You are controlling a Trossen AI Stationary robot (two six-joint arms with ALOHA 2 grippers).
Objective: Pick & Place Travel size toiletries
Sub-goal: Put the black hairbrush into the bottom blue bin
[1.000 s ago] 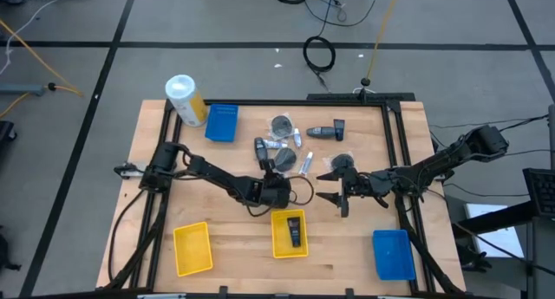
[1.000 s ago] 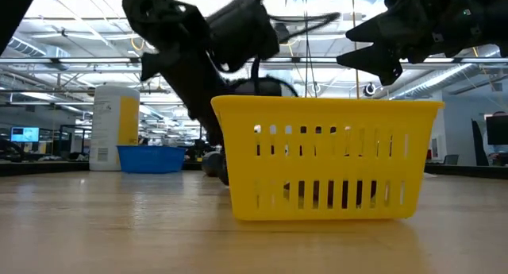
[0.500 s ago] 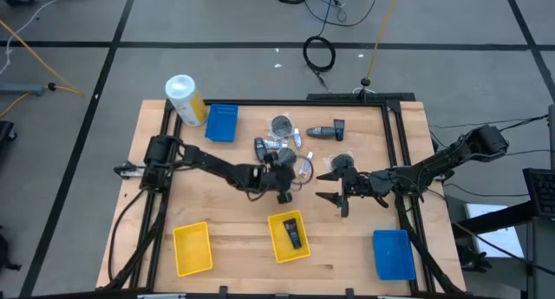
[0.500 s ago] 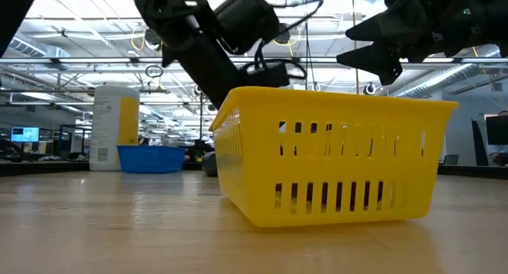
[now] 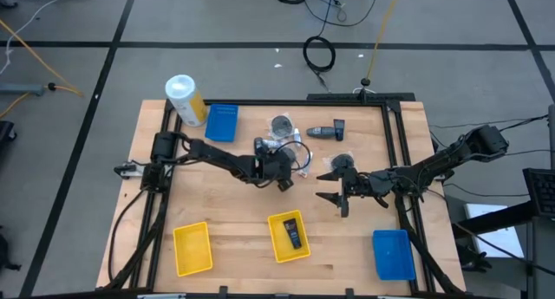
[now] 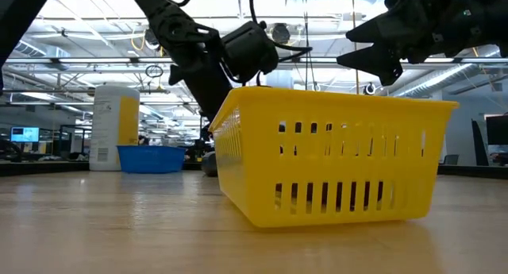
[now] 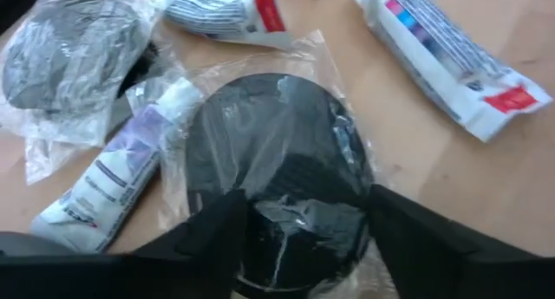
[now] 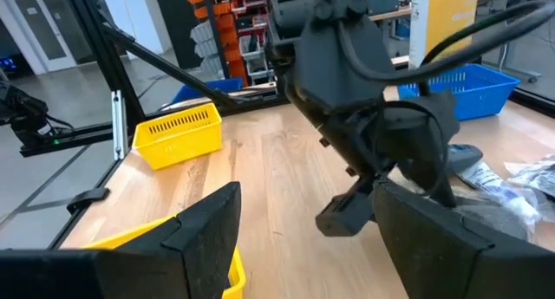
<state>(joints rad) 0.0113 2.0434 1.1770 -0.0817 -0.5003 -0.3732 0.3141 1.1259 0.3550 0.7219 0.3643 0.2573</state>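
Left wrist view shows the left pincer [image 7: 299, 234] spread wide, its fingers either side of a round dark clear-wrapped packet [image 7: 277, 152] lying on the bench [image 7: 468, 186], with white tubes [image 7: 100, 191] just beside it. High view places the right pincer [image 5: 334, 188] open above bare bench right of centre, and a dark bottle [image 5: 294, 234] inside the near yellow tray [image 5: 279, 244], more toiletries [image 5: 327, 131] farther back.
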